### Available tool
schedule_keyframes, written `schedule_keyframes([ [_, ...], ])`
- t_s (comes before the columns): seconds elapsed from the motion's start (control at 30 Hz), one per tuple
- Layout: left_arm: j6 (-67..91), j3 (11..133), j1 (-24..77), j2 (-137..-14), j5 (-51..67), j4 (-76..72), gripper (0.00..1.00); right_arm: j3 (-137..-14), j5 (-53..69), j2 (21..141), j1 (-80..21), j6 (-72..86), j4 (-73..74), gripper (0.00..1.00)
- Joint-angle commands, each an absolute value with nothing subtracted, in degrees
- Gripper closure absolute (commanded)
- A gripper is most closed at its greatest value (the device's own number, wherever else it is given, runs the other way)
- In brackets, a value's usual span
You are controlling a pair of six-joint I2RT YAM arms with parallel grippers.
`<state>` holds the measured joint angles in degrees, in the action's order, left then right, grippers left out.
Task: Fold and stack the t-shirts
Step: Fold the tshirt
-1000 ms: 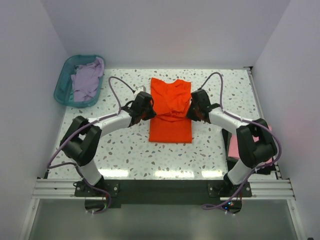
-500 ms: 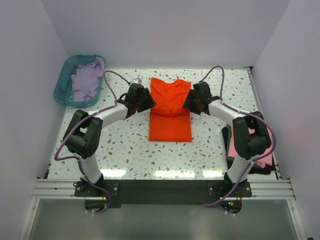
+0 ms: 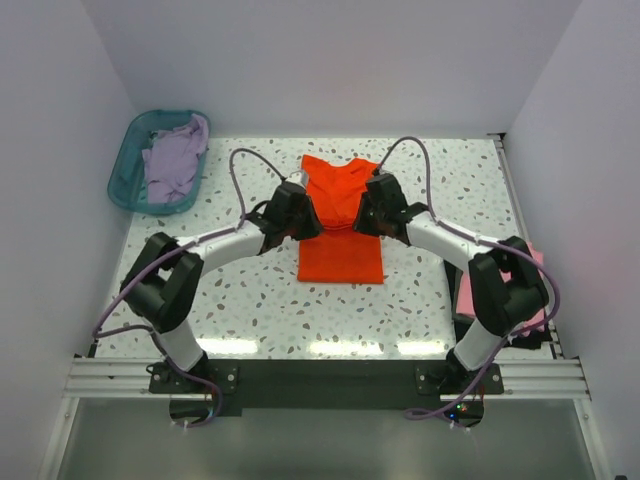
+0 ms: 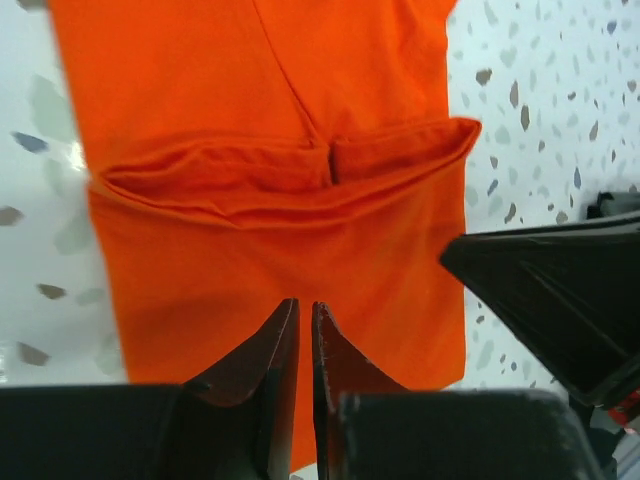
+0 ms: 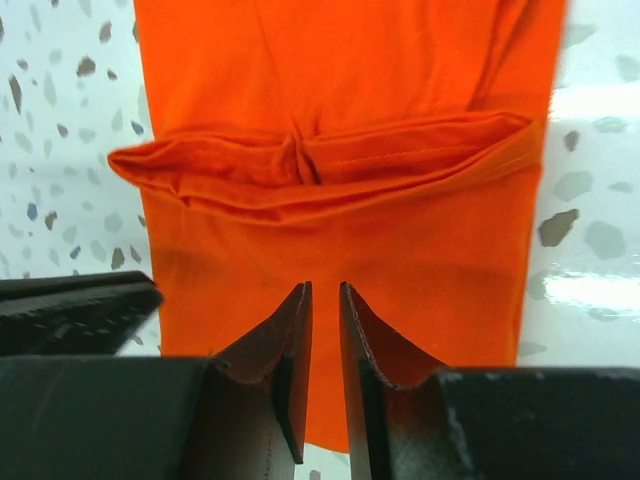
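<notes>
The bright orange-red t-shirt point(image 3: 340, 255) lies flat in the middle of the table with a raised cross fold point(image 4: 290, 175) across its width, also seen in the right wrist view point(image 5: 320, 165). My left gripper point(image 3: 303, 213) hovers over the shirt's left part; its jaws point(image 4: 305, 303) are nearly together with nothing seen between them. My right gripper point(image 3: 370, 212) hovers over the right part, its jaws point(image 5: 324, 286) a narrow slit apart and empty. The pale lavender t-shirt point(image 3: 172, 160) lies crumpled in the basket. The light pink t-shirt point(image 3: 466, 290) lies at the right edge, partly hidden by my right arm.
The teal plastic basket point(image 3: 119, 182) stands at the far left corner. A dark object point(image 3: 462, 326) lies under the pink shirt at the right. White walls close in the table on three sides. Each gripper shows in the other's wrist view point(image 4: 560, 290) point(image 5: 70, 310).
Both grippers moved from the shirt's side edges inward over the cloth. The shirt's raised middle has dropped into a flatter cross fold.
</notes>
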<state>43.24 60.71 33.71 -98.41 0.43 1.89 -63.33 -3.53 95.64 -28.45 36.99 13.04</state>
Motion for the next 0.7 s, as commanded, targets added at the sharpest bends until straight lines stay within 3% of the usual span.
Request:
schedule_keyframes([
  [0.0,44.6,62.7,34.6,-102.1,3.2,0.8,0.87,-65.9,-3.2,100.0,-28.7,35.6,12.0,0.8],
  [0.3,41.9,78.4,33.1,-114.8,1.0,4.0,0.88,-77.4,-3.7,111.7,-26.3,35.2,15.4,0.82],
  [0.5,41.5,80.5,30.4,-118.7,1.0,3.6,0.82,-78.1,-2.0,114.0,-23.2,36.1,14.9,0.83],
  [0.67,41.2,80.9,29.7,-121.8,1.7,4.0,0.82,-76.4,-0.8,115.0,-23.0,36.4,13.9,0.82],
])
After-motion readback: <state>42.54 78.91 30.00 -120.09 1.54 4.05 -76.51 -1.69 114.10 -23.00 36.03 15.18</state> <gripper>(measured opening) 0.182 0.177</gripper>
